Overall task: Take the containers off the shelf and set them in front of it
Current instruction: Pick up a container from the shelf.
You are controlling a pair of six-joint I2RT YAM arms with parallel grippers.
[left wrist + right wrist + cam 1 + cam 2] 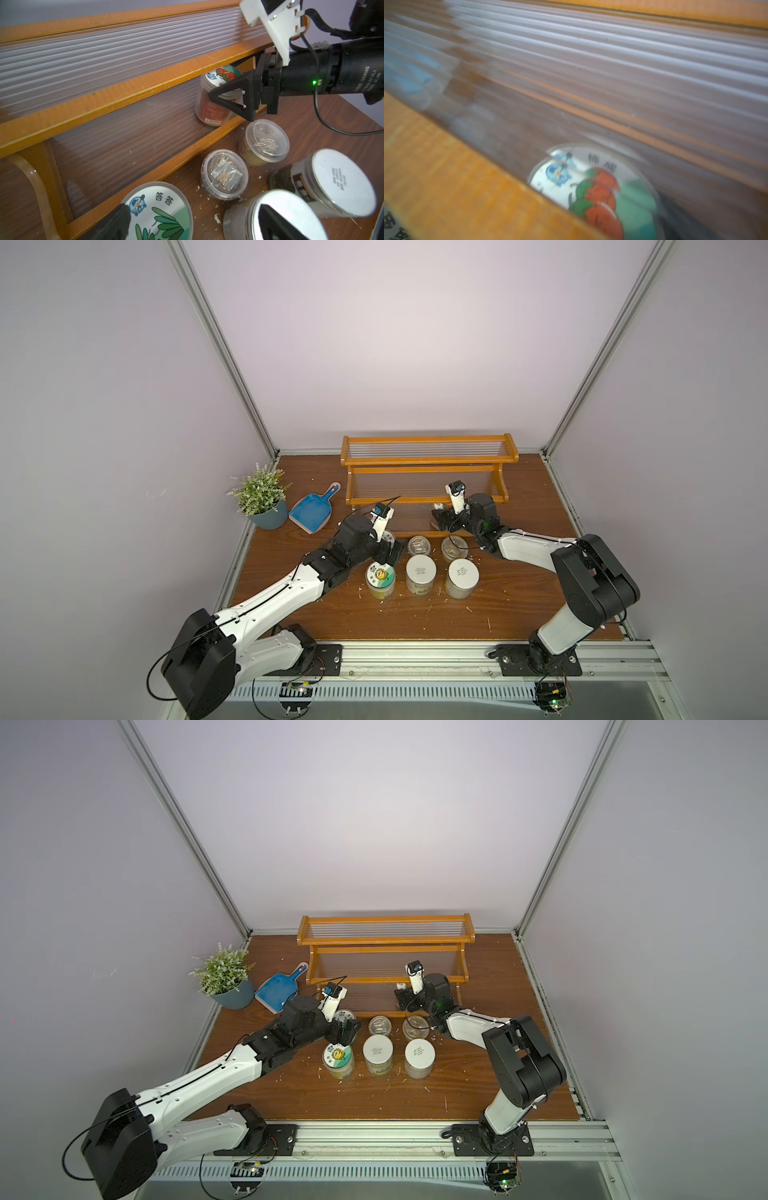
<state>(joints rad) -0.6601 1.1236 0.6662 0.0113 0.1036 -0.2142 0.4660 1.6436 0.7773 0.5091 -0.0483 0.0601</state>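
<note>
The orange-brown shelf (428, 467) stands at the back of the table. On its lowest tier, near the right end, a clear jar with a red-fruit picture lid (207, 110) leans tilted, and my right gripper (218, 91) is shut on its sides; the lid (602, 187) shows low in the right wrist view. In front of the shelf stand a leaf-lid jar (158, 207), a flower-lid jar (380, 577), two white-lid jars (421, 570) (462, 572) and two clear-lidded cups (419, 545) (454, 548). My left gripper (197, 222) hovers open over the leaf-lid jar and a white-lid jar, holding nothing.
A potted plant (266, 510) and a blue dustpan (311, 512) sit left of the shelf. White crumbs litter the wooden tabletop (415, 614). Grey walls close in on three sides, and a metal rail (415, 655) runs along the front.
</note>
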